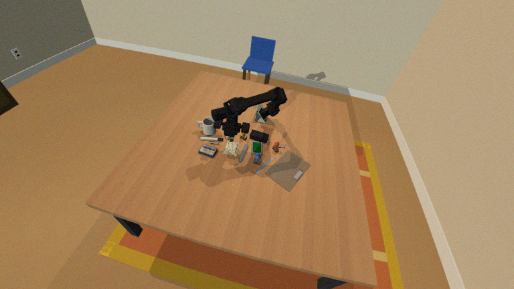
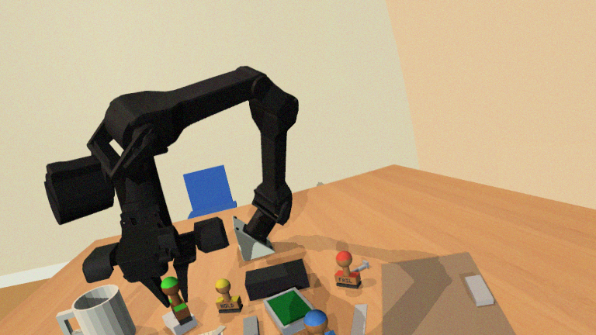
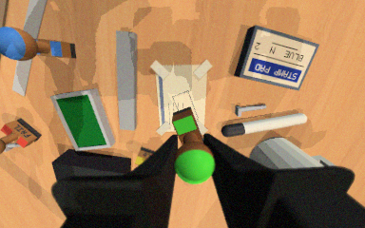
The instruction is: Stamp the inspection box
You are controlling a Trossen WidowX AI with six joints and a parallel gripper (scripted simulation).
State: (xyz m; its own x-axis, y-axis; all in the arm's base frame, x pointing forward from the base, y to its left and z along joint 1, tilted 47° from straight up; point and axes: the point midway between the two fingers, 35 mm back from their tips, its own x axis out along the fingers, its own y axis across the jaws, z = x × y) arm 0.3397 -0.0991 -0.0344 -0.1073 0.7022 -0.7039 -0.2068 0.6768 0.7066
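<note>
My gripper (image 1: 231, 136) (image 2: 176, 302) (image 3: 190, 138) is shut on the green-knobbed stamp (image 2: 169, 284) (image 3: 195, 166), holding it above the bench, slightly tilted. Its underside is hidden. In the wrist view its block overlaps the near edge of the taped cream card (image 1: 231, 149) (image 3: 200, 97). The card's outlined box (image 3: 180, 94) shows just beyond the block and is partly covered. The open green ink pad (image 1: 257, 147) (image 2: 287, 306) (image 3: 81, 121) lies across a grey bar from the card.
The yellow HOLD stamp (image 2: 227, 302), black block (image 2: 276, 279), red FAIL stamp (image 2: 344, 270) and blue stamp (image 3: 14, 44) stand nearby. A grey bar (image 3: 126, 81) lies beside the card. A mug (image 2: 104, 312), marker (image 3: 276, 123) and closed blue pad (image 3: 280, 57) are opposite.
</note>
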